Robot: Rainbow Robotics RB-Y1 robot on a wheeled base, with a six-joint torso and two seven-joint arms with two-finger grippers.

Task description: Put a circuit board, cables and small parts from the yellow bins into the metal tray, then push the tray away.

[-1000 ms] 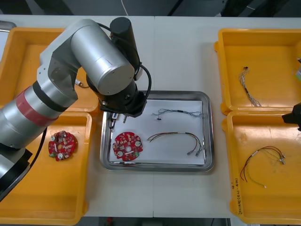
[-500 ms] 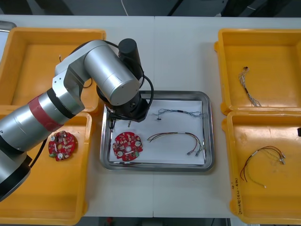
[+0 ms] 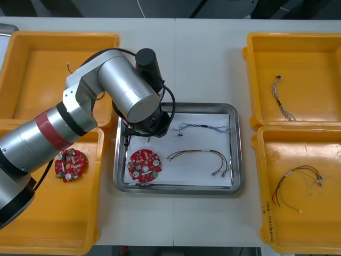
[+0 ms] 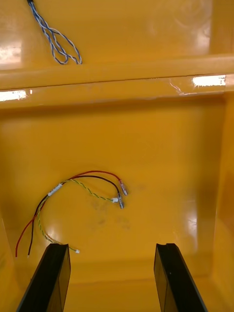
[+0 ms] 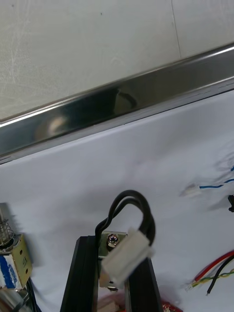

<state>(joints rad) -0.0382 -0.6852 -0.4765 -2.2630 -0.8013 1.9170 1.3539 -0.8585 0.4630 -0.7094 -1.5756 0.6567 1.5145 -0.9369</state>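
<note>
Left fingers: closed on a small metal part, pinched between the tips. A looped black cable and a white plug come off it. I hold it over the white liner at the far left corner of the metal tray.

Just beside my fingers, on the liner: a second small metal part with a spring. Past the tips lies one end of the blue and white cable, then the tray's shiny far rim, then bare bench.

Seen from above, the round red circuit board lies flat in the tray's near left corner. The red and yellow cable lies to its right, the blue and white cable farther back. A second board sits in the left near bin.

Right fingers: spread wide, holding nothing, over the right near bin. A red, yellow and black cable lies on that bin's floor ahead of the tips. Beyond the wall, the right far bin holds a second blue and white cable.
</note>
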